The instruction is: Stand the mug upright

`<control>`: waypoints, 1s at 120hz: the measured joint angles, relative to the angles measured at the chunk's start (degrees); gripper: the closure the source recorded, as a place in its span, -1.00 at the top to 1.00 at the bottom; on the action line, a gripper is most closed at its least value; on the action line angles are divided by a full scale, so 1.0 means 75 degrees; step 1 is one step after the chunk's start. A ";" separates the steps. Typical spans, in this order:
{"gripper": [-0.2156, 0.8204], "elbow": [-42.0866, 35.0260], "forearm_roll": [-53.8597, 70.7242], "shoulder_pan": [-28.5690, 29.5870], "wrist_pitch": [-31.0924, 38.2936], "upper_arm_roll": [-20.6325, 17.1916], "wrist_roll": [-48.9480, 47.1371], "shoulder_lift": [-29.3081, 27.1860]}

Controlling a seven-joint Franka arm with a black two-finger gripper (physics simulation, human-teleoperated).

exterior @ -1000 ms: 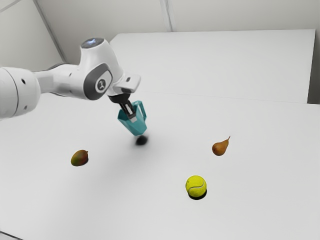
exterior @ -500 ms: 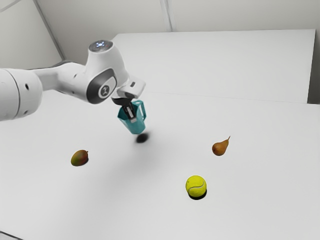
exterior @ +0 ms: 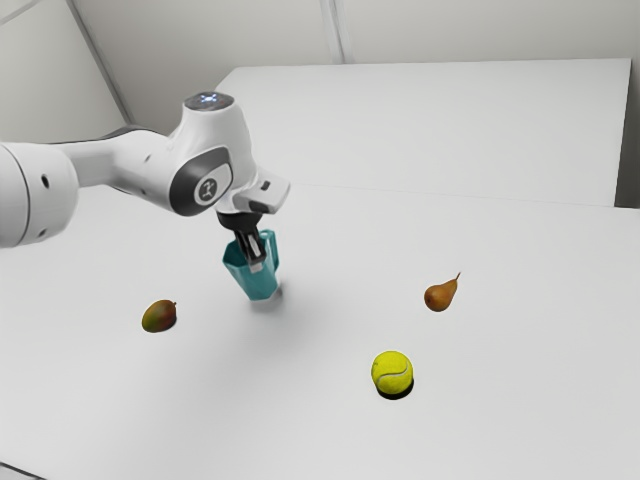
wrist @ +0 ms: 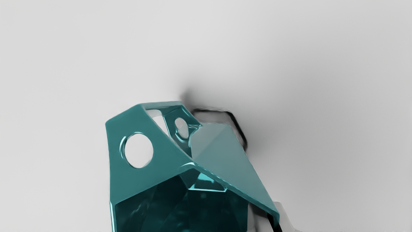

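Container: one teal, faceted, glossy mug (exterior: 258, 288), located at the black two-finger gripper (exterior: 256, 265) of the white arm (exterior: 125, 165). End effector: closed on the mug's wall, one finger on the inner side of the wall and one on the outer. Attitude of mug: tilted, mouth up and leaning toward the exterior view's left; base low over the white table (exterior: 520, 410). Contact between base and table cannot be confirmed. The handle (wrist: 114, 135), angular and pierced by a round hole, is on the side toward the exterior view's right. Interior: dark teal facets and part of a finger by the gripped wall; the floor of the mug cannot be made out.

Other items on table: a green and reddish mango (exterior: 158, 317), toward the exterior view's left from the mug; a brown pear (exterior: 438, 297) with stem and a yellow-green tennis ball (exterior: 392, 372), both toward its right, well apart from the mug.
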 joint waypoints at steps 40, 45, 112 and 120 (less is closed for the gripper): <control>-0.93 -0.0132 -0.0004 0.0014 -0.0246 -0.0017 -0.0387 0.0081; -0.93 -0.0127 -0.0004 0.0004 -0.0246 -0.0020 -0.0423 0.0117; -0.34 -0.0079 -0.0033 -0.0148 -0.0285 -0.0024 -0.0743 0.0178; -0.24 -0.0090 -0.0035 -0.0151 -0.0312 -0.0024 -0.0771 0.0051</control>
